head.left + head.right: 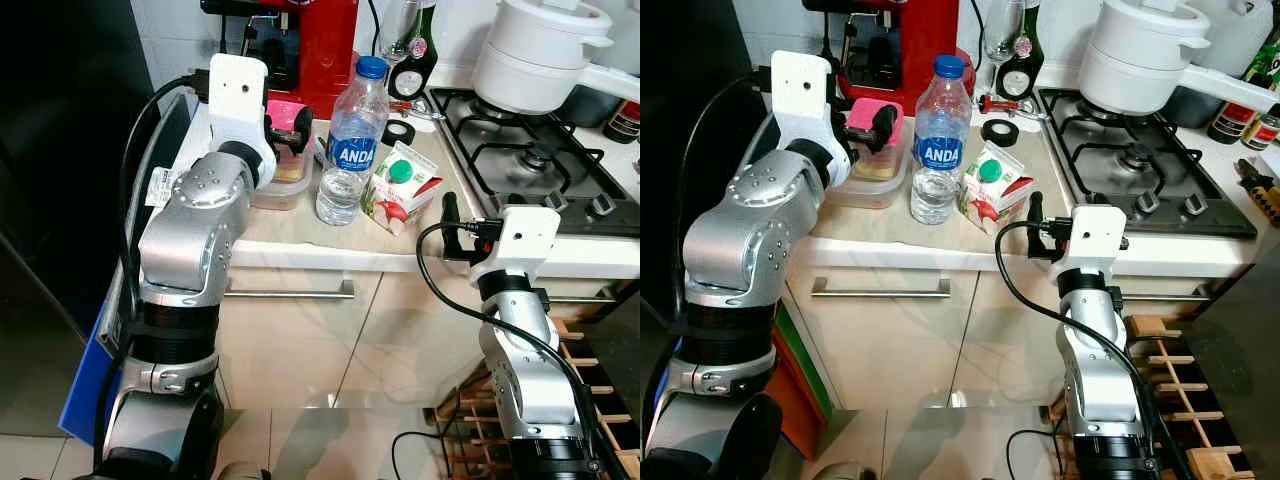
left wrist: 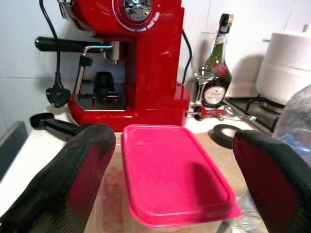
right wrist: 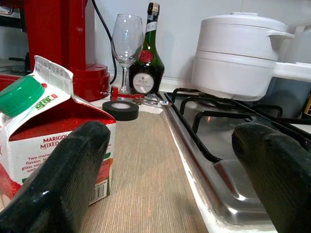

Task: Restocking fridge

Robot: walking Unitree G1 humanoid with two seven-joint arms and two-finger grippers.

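Black fingers (image 2: 63, 179) of the left claw (image 2: 170, 179) stood wide apart, holding nothing, flanking a clear container with a pink lid (image 2: 172, 174) on the counter (image 1: 300, 235). Beyond it stood a red coffee machine (image 2: 136, 58). The right claw (image 3: 170, 174) was likewise spread wide and empty at the counter's edge, a juice carton (image 3: 43, 131) just beside one finger. A water bottle (image 1: 352, 140) stood between container and carton.
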